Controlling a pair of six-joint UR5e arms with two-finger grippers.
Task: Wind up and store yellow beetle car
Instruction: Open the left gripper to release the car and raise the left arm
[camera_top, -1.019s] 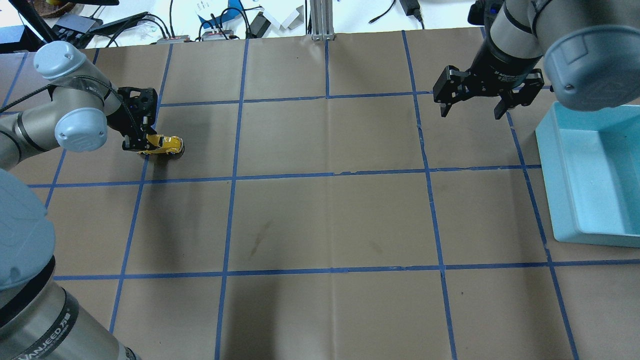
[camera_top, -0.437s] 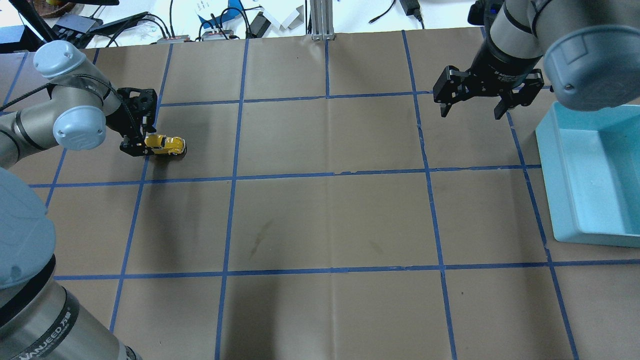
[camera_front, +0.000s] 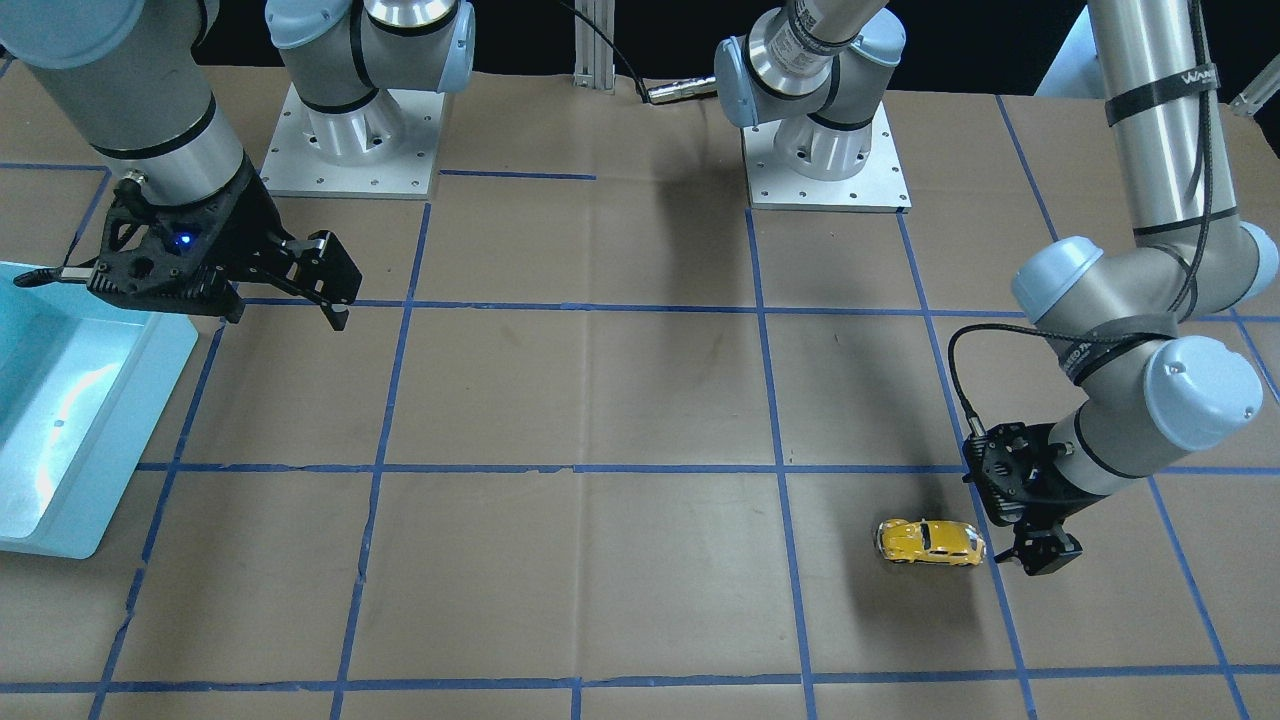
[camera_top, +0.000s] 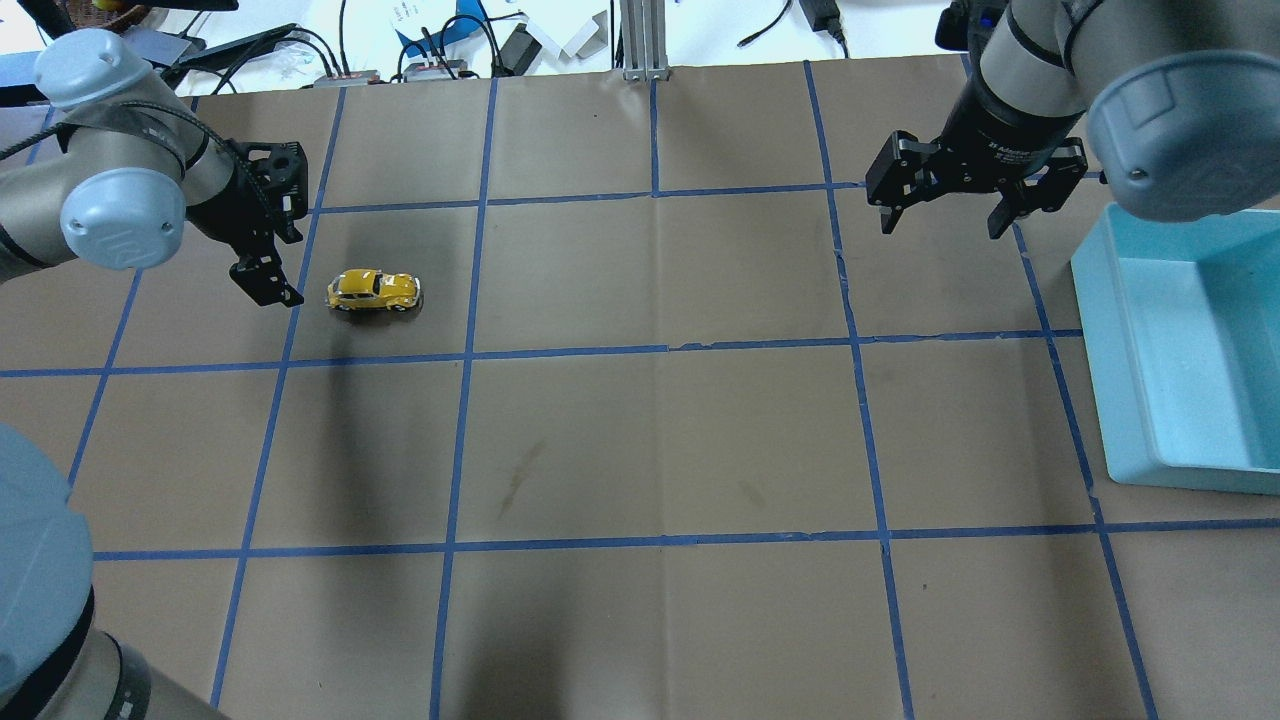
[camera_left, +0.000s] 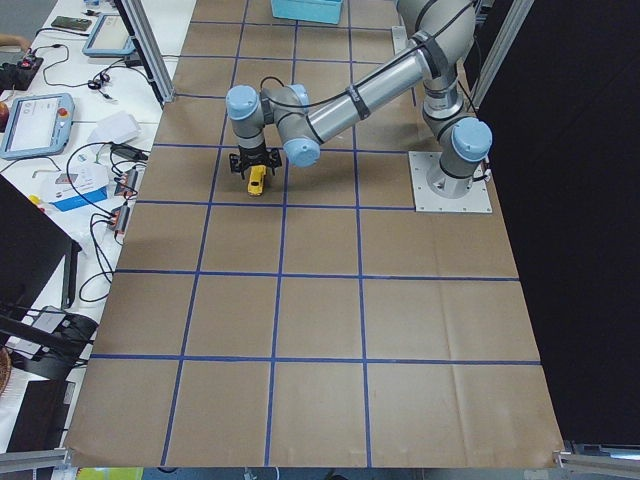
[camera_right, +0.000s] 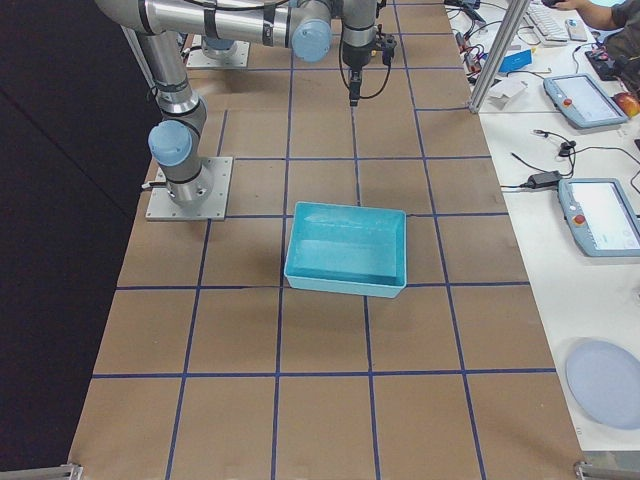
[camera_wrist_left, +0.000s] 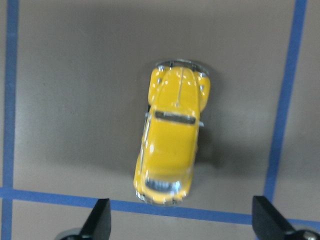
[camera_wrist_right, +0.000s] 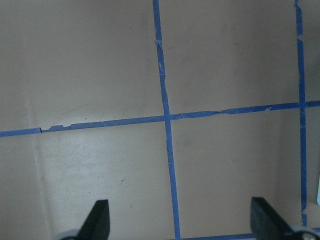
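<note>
The yellow beetle car (camera_top: 373, 290) stands on its wheels on the brown paper table at the far left, free of any grip. It also shows in the front view (camera_front: 931, 541), the left side view (camera_left: 257, 180) and the left wrist view (camera_wrist_left: 172, 140). My left gripper (camera_top: 278, 268) is open, just left of the car and apart from it; the wrist view shows its fingertips (camera_wrist_left: 100, 220) spread wide behind the car's rear end. My right gripper (camera_top: 942, 226) is open and empty, hanging above the table at the far right, beside the bin.
A light blue open bin (camera_top: 1095, 330) sits at the right edge of the table; it shows empty in the right side view (camera_right: 345, 285). Blue tape lines grid the brown paper. Cables and devices lie beyond the far edge.
My left gripper has opened, let go of the car and pulled back to the left and up. The car has moved a little to the right. The right arm has not moved.
</note>
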